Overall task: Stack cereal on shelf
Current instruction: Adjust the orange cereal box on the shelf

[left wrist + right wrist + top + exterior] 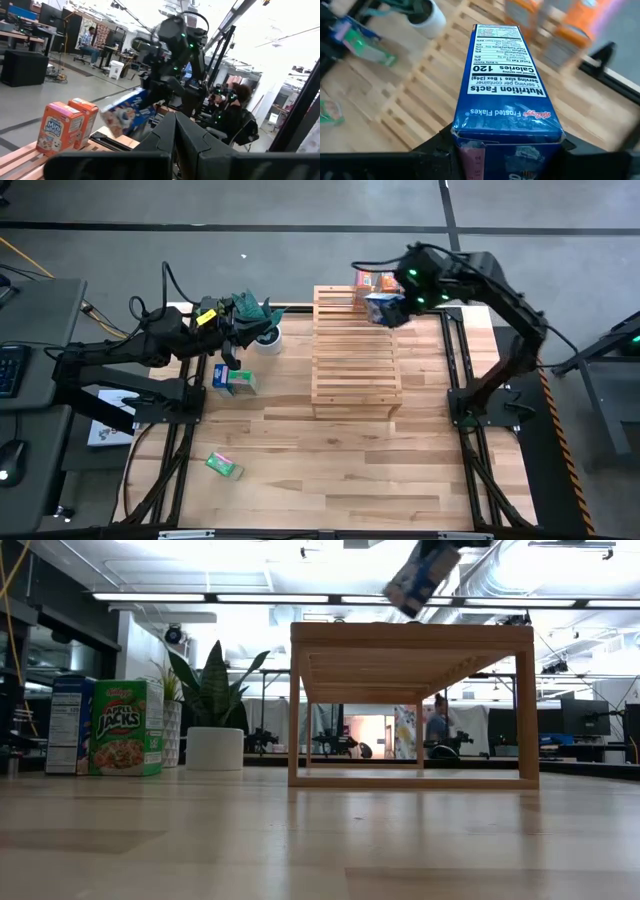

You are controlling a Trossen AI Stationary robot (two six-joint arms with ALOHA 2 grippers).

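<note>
tabletop [300, 470]: pale wood planks, smooth, slight sheen | shelf [355, 365]: light unpainted wooden slats, matt | blue cereal box [507, 95]: printed cardboard, smooth, faintly glossy | orange boxes [67, 125]: same printed card | plant pot [215, 748]: white, smooth, matt | right gripper [392, 308]: dark matt plastic or metal, cannot tell

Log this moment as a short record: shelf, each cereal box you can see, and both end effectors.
shelf: light wooden slatted rack, standing mid-table
on shelf: two small orange cardboard cereal boxes, upright at its far end
held box: small blue cardboard cereal box, tilted above the shelf's far end
right end effector: shut on the blue box
left end effector: shut, empty, over the table left of the shelf
off shelf: a blue box and a green box upright together beside the left end effector; another green box lying flat nearer the front
</note>
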